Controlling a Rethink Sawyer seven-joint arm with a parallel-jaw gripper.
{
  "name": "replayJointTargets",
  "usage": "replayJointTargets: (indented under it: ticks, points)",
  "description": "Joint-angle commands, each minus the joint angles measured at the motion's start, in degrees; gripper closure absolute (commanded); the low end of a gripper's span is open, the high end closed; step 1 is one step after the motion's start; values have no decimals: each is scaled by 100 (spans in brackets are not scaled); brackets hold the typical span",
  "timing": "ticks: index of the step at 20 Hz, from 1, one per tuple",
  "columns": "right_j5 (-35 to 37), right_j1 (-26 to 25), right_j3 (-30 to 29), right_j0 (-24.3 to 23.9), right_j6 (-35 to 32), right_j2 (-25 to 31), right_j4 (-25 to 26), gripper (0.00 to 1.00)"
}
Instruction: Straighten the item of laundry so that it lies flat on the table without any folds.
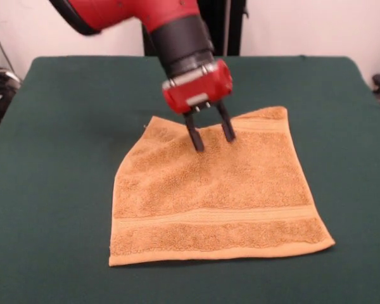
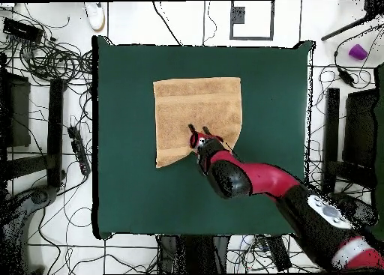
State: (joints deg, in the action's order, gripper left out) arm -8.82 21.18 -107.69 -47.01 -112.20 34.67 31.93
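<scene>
As seen from the front: golden-orange towel [image 1: 218, 199] spread on the dark green table [image 1: 50, 190], centre to lower centre of the frame. Near edge straight, woven band running across just above it. Upper left corner drawn inward, leaving a slanted edge and slight rumpling; upper right corner raised a little at the far edge. Red and black arm [image 1: 145, 16] entering from the upper left, tilted. Gripper [image 1: 211, 137] over the towel's upper middle, fingers [image 1: 195, 136] apart, nothing between them, tips above the cloth; no contact.

As seen from overhead: towel [image 2: 196, 111] in the upper middle of the table [image 2: 127, 189], well clear of all table edges. Top edge and left edge straight; lower right portion irregular, partly covered by the arm [image 2: 255, 178] reaching in from the lower right. Gripper [image 2: 199, 131] over the towel's lower middle, fingers apart. Cables [image 2: 52, 58] on the tiled floor [image 2: 195, 21] around the table.
</scene>
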Motion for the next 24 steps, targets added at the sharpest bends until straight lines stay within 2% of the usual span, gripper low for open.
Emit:
replayJointTargets:
  ticks: [1, 4, 6, 12, 14, 19, 24]
  points:
    - [-792, -1357, 1575, 745, -777, -822, -252, 0]
    - [-612, -1747, 1698, 224, -388, -435, 580, 0]
    - [-494, -1770, 1554, -17, -288, -317, 884, 0]
    - [-600, -1483, 1111, -26, -482, -494, 965, 0]
    - [-838, -1667, 1338, 132, -554, -605, 922, 0]
    - [-1298, -2328, 2091, 428, -763, -456, 680, 0]
    - [-672, -2757, 3018, 602, -601, 60, 619, 0]
